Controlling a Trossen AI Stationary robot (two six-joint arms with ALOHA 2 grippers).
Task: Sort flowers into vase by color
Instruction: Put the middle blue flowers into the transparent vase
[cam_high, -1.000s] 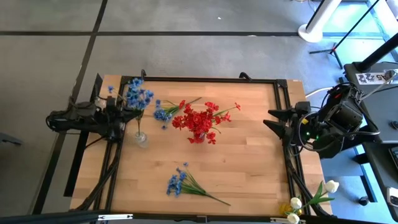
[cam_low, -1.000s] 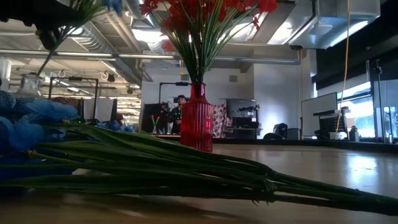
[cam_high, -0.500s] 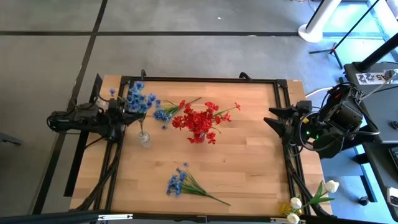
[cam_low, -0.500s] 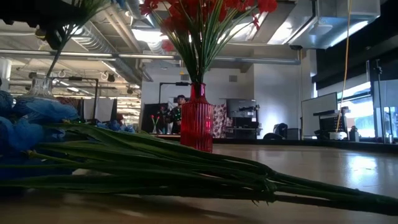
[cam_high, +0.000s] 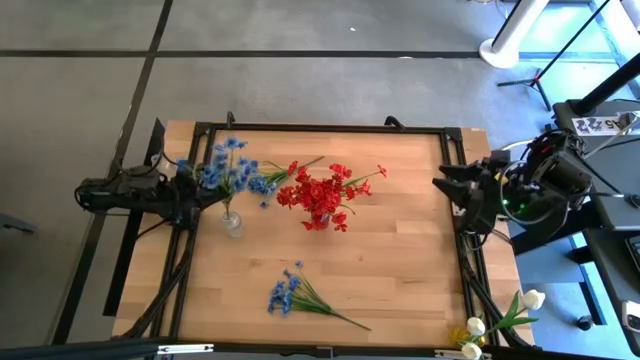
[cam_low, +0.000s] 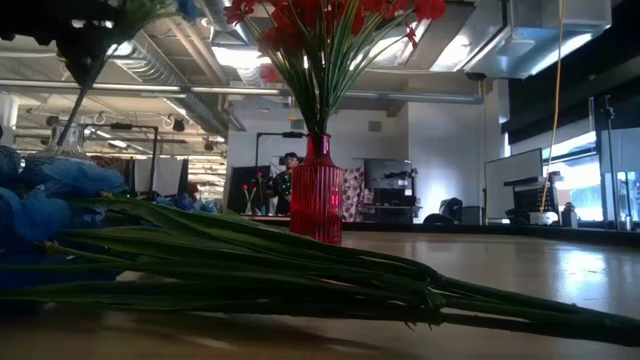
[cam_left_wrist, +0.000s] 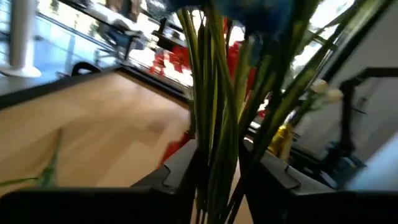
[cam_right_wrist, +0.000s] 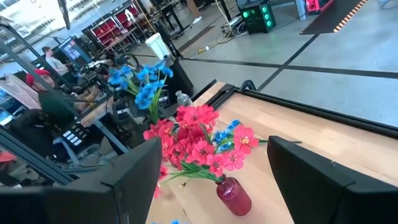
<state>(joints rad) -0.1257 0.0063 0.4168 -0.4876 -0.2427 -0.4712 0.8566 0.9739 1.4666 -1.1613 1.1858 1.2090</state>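
Opening around the thin stems of a blue sprig above the clear vase, the left gripper sits low on something light, springy and top-heavy, while the right gripper waits with fingers spread at the table's far edge.

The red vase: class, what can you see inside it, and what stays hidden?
The red vase holds red flowers on green stems, fanning out above its neck. The stem ends inside cannot be seen through the ribbed glass, nor whether it holds water.
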